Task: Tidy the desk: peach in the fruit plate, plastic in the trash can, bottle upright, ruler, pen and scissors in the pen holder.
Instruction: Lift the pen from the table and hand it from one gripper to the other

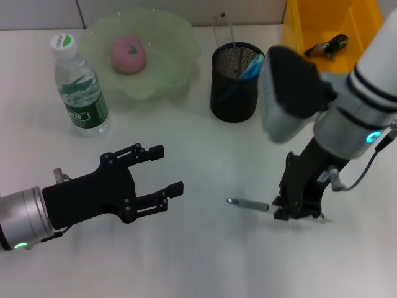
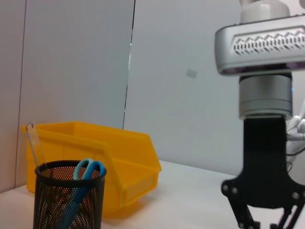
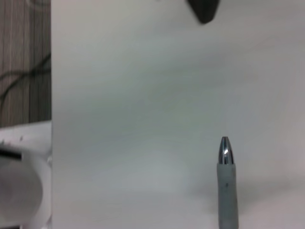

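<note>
White desk (image 1: 205,261) was seen below; the grey metal-tipped pen (image 1: 247,204) lay flat on it, so the right gripper (image 1: 296,210) was lowered at its end, finger state not discernible. The left gripper (image 1: 166,171) was held aside with fingers wide.

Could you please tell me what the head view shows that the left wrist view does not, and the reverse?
Only the head view shows the peach in the fruit plate, the upright bottle, the pen and the open left tool. Only the left wrist view shows the upper part of the wall behind. Both show the pen holder with scissors, the yellow bin and the right tool.
</note>
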`<action>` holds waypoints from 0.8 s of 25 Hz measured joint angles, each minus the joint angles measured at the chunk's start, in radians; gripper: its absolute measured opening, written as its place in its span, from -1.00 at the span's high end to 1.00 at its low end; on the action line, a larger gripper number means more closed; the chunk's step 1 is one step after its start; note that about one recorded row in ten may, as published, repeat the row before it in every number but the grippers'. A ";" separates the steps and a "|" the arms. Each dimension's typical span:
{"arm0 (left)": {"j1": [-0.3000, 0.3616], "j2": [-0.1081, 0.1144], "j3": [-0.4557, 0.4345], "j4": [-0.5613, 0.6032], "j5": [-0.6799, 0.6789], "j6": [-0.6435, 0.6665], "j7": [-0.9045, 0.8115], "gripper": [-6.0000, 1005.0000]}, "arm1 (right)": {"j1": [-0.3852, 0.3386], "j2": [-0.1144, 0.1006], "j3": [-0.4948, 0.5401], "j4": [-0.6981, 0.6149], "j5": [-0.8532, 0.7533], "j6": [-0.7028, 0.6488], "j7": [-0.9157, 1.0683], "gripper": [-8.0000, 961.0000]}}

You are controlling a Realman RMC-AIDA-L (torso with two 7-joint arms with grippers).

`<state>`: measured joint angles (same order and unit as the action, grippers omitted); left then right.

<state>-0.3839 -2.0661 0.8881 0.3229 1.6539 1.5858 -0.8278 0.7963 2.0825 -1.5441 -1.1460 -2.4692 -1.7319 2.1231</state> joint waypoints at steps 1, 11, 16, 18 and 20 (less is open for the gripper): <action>-0.003 0.000 0.000 -0.001 -0.001 0.001 0.000 -0.53 | -0.005 0.000 0.036 0.000 0.000 -0.002 -0.019 0.73; -0.011 -0.002 -0.008 -0.004 -0.056 0.003 0.001 -0.53 | -0.069 -0.001 0.306 0.006 0.014 0.002 -0.200 0.73; -0.012 -0.002 -0.020 -0.008 -0.080 0.010 0.001 -0.53 | -0.110 -0.001 0.379 0.018 0.086 0.004 -0.280 0.73; -0.013 -0.003 -0.020 -0.009 -0.089 0.018 -0.002 -0.53 | -0.132 -0.001 0.408 0.024 0.127 0.005 -0.324 0.73; -0.015 -0.003 -0.021 -0.010 -0.097 0.030 -0.007 -0.53 | -0.153 -0.001 0.433 0.032 0.171 0.005 -0.365 0.73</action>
<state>-0.3987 -2.0688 0.8676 0.3128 1.5571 1.6158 -0.8349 0.6432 2.0815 -1.1116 -1.1144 -2.2982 -1.7268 1.7578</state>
